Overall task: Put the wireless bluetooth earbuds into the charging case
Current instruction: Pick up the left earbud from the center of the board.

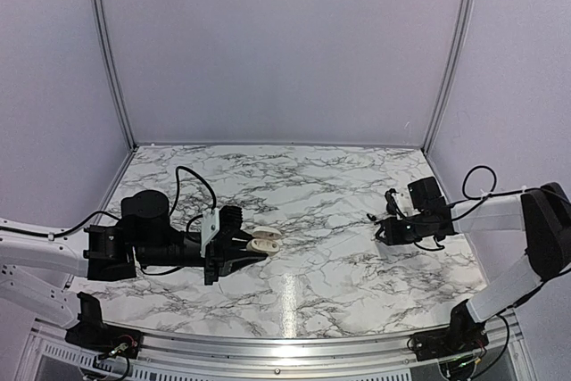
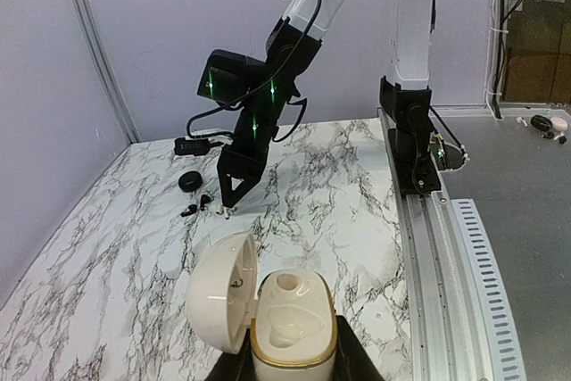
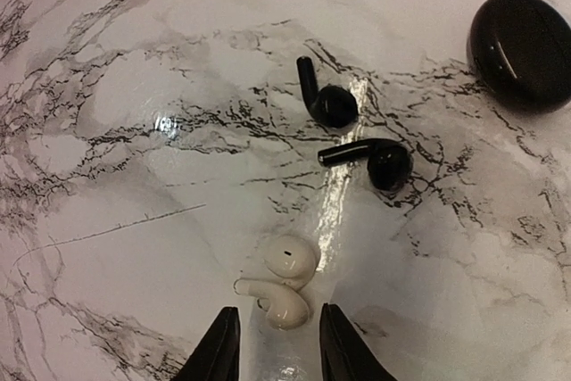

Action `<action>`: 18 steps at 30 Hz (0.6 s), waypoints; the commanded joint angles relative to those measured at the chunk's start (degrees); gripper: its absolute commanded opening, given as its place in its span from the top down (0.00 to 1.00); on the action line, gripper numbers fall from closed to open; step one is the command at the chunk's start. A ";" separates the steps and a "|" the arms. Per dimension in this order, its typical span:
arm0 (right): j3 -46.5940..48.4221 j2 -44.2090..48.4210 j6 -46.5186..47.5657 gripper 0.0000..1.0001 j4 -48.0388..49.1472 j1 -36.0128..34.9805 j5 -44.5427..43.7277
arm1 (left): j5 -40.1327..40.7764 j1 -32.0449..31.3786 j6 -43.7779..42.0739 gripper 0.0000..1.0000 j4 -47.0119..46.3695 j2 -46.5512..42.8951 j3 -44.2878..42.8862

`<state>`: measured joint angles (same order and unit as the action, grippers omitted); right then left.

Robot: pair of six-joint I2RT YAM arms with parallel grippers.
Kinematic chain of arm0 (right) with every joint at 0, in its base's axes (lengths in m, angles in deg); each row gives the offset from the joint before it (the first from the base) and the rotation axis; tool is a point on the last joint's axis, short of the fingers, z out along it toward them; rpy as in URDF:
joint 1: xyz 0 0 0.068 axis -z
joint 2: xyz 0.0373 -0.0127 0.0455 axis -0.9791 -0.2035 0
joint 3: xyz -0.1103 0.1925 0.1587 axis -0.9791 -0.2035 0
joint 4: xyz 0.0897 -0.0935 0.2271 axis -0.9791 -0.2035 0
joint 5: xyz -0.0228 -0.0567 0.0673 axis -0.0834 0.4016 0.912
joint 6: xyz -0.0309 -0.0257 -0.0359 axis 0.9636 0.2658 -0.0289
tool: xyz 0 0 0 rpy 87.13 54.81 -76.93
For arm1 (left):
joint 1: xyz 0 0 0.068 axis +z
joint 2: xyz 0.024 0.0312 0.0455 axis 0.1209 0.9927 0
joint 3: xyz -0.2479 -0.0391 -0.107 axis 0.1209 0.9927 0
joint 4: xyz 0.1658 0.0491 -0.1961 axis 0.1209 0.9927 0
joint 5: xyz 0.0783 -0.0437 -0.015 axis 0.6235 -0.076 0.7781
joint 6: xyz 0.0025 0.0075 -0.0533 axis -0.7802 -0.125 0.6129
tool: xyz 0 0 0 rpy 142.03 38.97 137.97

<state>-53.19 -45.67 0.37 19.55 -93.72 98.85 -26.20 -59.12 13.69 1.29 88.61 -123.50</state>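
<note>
Currently, the left gripper (image 1: 252, 249) clamps the cream-white rounded plastic charging case (image 2: 293, 327), its lid hinged open and its wells exposed. Two white plastic earbuds (image 3: 290, 263) lie touching on the marble table (image 3: 116, 131), just ahead of the parted fingers of the right gripper (image 3: 277, 350). Two black earbuds (image 3: 335, 106) and one closed black round case (image 3: 522, 51) lie beyond.

Setting: robot test cell, lab. Marble-patterned bench (image 1: 339, 185) boxed in by plain pale panels (image 1: 277, 42) on aluminium posts (image 1: 111, 51); left arm (image 1: 40, 256) and right arm (image 1: 504, 211), both cabled, bolted to a metal rail (image 1: 294, 345) along the near edge.
</note>
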 commanded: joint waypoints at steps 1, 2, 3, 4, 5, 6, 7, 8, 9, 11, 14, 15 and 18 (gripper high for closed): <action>2.60 -0.92 0.40 0.69 0.34 0.50 0.04 | 0.58 -0.03 -0.68 1.00 0.23 -0.31 -0.55; 2.66 -1.14 0.35 0.70 0.38 0.52 0.04 | 0.53 -0.06 -0.69 1.00 0.23 -0.24 -0.61; 2.84 -1.38 0.35 0.70 0.28 0.54 0.04 | 0.57 -0.04 -0.68 1.00 0.23 -0.20 -0.61; 2.92 -1.72 0.35 0.70 0.08 0.53 -0.04 | 0.65 -0.04 -0.74 1.00 0.23 -0.13 -0.67; 3.10 -2.05 0.35 0.71 -0.11 0.48 -0.13 | 0.66 -0.04 -0.78 1.00 0.23 -0.11 -0.70; 3.01 -2.29 0.35 0.71 -0.17 0.52 -0.10 | 0.66 -0.03 -0.80 1.00 0.23 -0.08 -0.75; 2.99 -2.44 0.28 0.71 -0.11 0.52 -0.01 | 0.66 -0.03 -0.85 1.00 0.23 -0.17 -0.74; 2.89 -2.47 0.24 0.72 0.01 0.53 0.03 | 0.66 -0.03 -0.89 1.00 0.23 -0.19 -0.62; 2.80 -2.47 0.18 0.72 0.00 0.52 0.03 | 0.64 -0.02 -0.88 1.00 0.25 -0.20 -0.65; 2.78 -2.45 0.13 0.72 0.00 0.52 -0.03 | 0.74 -0.03 -0.93 1.00 0.23 -0.15 -0.65; 2.90 -2.74 0.07 0.73 -0.07 0.52 -0.05 | 0.75 -0.03 -1.03 1.00 0.23 0.02 -0.64; 3.01 -2.98 0.08 0.74 -0.15 0.54 -0.05 | 0.75 -0.03 -1.07 1.00 0.23 0.06 -0.61; 3.28 -3.62 0.09 0.75 -0.35 0.52 -0.05 | 0.82 -0.03 -1.06 1.00 0.23 0.16 -0.62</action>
<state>-51.86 -48.29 0.50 19.55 -93.72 98.89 -25.85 -59.12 13.08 1.29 88.61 -123.50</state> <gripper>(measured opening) 0.254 0.250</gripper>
